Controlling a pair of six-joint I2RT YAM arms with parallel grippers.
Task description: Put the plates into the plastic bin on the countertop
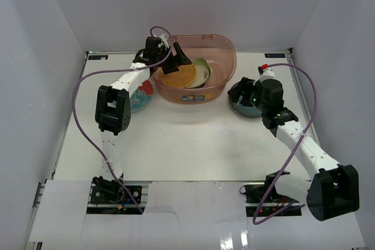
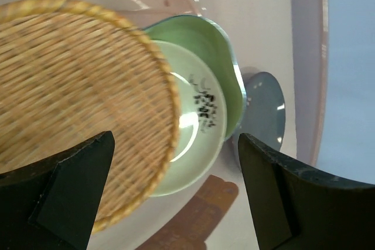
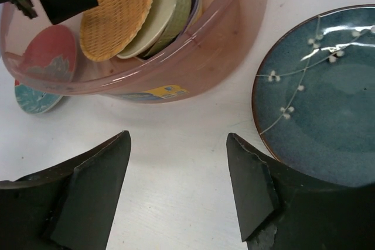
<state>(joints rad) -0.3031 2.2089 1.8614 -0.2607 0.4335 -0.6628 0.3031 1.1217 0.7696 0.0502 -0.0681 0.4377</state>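
Nearest the overhead camera, the left arm's base (image 1: 108, 190) and the right arm's base (image 1: 275, 194) are seen at the near edge of the countertop (image 1: 193, 139). The bin (image 1: 225, 48) stands at the far middle. A woven plate (image 1: 179, 76) and green plates (image 1: 201, 73) are leaned inside it. The left gripper (image 1: 177, 61) is held over the bin's left rim. A red plate (image 1: 142, 95) lies on the countertop just left of the bin, and a teal plate (image 1: 243, 109) just right of it, with the right gripper (image 1: 243, 90) above that plate.

From the left wrist, the left gripper (image 2: 176, 191) is shown with its jaws spread wide and nothing between them. Below, inside the bin, the woven plate (image 2: 70, 98) is overlapped onto the green plates (image 2: 196, 115).

From the right wrist, the right gripper (image 3: 179, 185) is shown parted, nothing gripped, with bare countertop (image 3: 176, 144) between its fingers (image 3: 252, 191). The teal plate (image 3: 328, 115) lies flat just right of the bin (image 3: 193, 68), close by the right-hand finger. The woven plate (image 3: 117, 10) and green plates (image 3: 164, 10) are propped inside the bin, and the red plate (image 3: 50, 57) is seen through its wall.
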